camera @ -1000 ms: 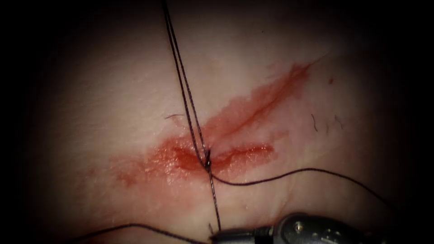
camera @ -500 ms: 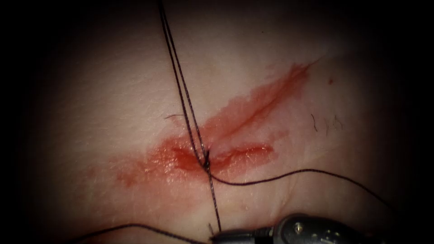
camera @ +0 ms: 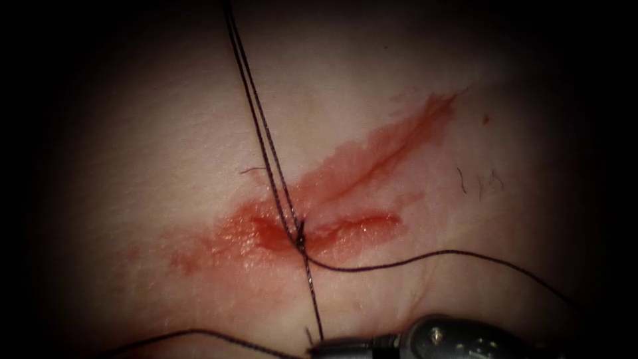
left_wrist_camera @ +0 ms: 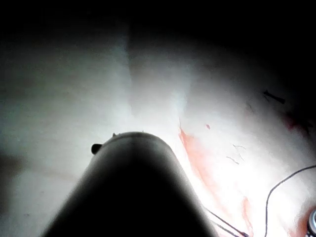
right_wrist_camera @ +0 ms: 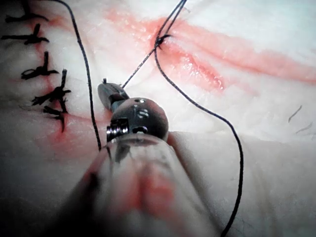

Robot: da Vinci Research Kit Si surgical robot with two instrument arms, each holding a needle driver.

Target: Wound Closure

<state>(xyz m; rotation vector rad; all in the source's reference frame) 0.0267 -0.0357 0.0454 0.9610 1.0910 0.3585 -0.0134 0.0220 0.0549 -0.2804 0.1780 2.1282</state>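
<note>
The tissue [camera: 166, 133] has a slanted cut [camera: 362, 174] with red fluid [camera: 262, 234] around its lower end. A knot [camera: 301, 239] of dark thread sits on the cut. From it two taut strands [camera: 262, 126] rise together past the picture's upper edge. A single strand [camera: 312, 292] runs down from the knot to my right tool [camera: 318, 346], whose jaws are shut on it. In the right wrist view the right tool [right_wrist_camera: 104, 92] grips this strand [right_wrist_camera: 138, 66] just short of the knot [right_wrist_camera: 159, 41]. The left arm's shaft [left_wrist_camera: 133, 187] hangs over pale tissue.
A slack strand [camera: 452, 251] curves from the knot toward the right edge. Another loose strand [camera: 193, 331] lies at the lower left. Several finished dark stitches [right_wrist_camera: 47, 74] lie in a row beside the right tool. Short dark hairs [camera: 462, 179] lie right of the cut.
The upper end of the two taut strands has swung a little to the left, and the knot has shifted slightly with them. The right tool has held still on its strand.
</note>
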